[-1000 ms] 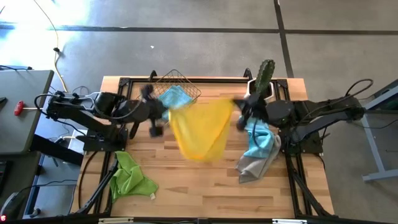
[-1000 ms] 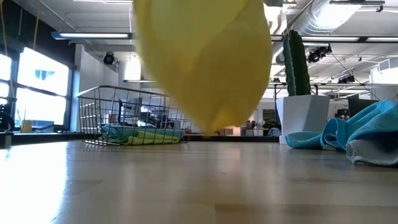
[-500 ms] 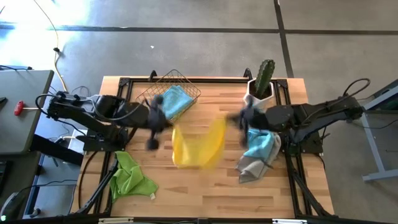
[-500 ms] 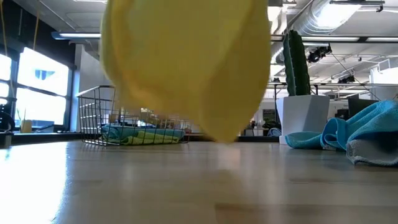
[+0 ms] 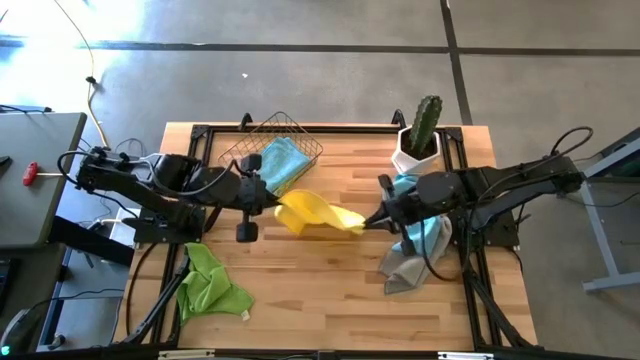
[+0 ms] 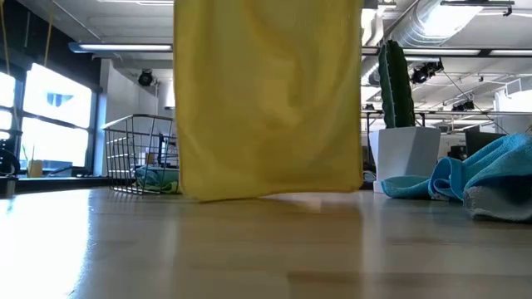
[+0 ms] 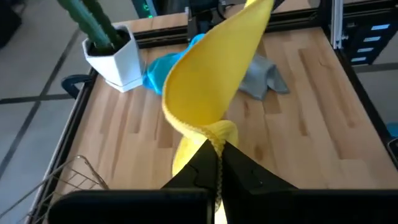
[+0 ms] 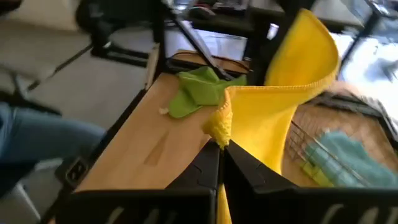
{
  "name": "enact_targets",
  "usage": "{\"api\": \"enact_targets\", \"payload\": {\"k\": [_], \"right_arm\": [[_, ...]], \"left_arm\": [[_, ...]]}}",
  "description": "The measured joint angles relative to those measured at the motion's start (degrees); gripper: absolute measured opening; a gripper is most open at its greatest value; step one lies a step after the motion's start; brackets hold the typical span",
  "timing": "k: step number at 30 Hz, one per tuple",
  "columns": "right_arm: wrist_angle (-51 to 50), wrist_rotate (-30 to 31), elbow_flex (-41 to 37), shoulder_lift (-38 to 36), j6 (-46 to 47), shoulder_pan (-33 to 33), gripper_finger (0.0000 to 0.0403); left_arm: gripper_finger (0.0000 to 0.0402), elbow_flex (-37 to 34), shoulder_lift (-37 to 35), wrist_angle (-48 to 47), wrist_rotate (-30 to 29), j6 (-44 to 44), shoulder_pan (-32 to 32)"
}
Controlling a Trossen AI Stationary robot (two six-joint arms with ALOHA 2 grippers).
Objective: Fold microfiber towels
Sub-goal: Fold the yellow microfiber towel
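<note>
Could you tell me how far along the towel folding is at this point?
Nothing looks folded yet. In hand: the left gripper and right gripper each pinch a corner of the yellow towel, stretched between them, its lower edge near the table. Left: a lime green towel crumpled at the table's front left, a light blue towel and a grey towel heaped on the right, and more towels in the wire basket.

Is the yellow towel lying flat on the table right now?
No, the yellow towel hangs stretched between the left gripper and right gripper.
</note>
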Motion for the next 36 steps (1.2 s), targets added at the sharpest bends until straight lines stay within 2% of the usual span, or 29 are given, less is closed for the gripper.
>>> {"api": "enact_targets", "payload": {"k": [7, 14, 18, 22, 25, 27, 29, 33, 36], "right_arm": [[-0.4, -1.53, 0.01, -0.13, -11.8, -1.75, 0.0], [-6.4, 0.24, 0.0, -0.13, -11.96, -10.13, 0.0], [-3.28, -0.41, 0.0, -0.15, -13.75, -14.92, 0.0], [-1.24, -1.31, 3.08, -0.28, -14.43, -17.16, 0.0], [-3.33, -1.81, 6.13, -0.42, -9.78, -16.99, 0.0], [-5.98, -3.16, 7.26, -0.4, -5.16, -15.85, 0.0], [-8.7, -3.75, 7.06, -0.44, -0.67, -13.88, 0.0], [-14.11, -3.71, 1.94, 0.71, 8.52, -7.75, 0.0], [-11.63, -3.74, -4.86, 2.18, 13.39, -1.64, 0.0]], "left_arm": [[0.0, 0.0, 0.0, -0.02, -7.29, 5.47, 0.09], [0.0, 0.0, 0.0, 0.0, -16.65, 12.62, 1.59], [0.0, 0.0, 0.0, 0.32, -22.54, 18.38, 3.25], [0.0, 0.0, -0.02, 3.03, -28.81, 19.58, 4.24], [0.0, 0.0, -0.11, 5.07, -32.16, 19.43, 4.16], [0.0, 0.0, -0.51, 5.26, -31.56, 18.44, 3.46], [0.0, 0.0, -0.63, 4.69, -27.77, 15.11, 2.09], [0.0, -0.7, -0.13, -0.3, -13.8, 2.77, -1.03], [0.0, -5.03, 0.87, -0.72, -4.84, -6.23, -4.85]]}}
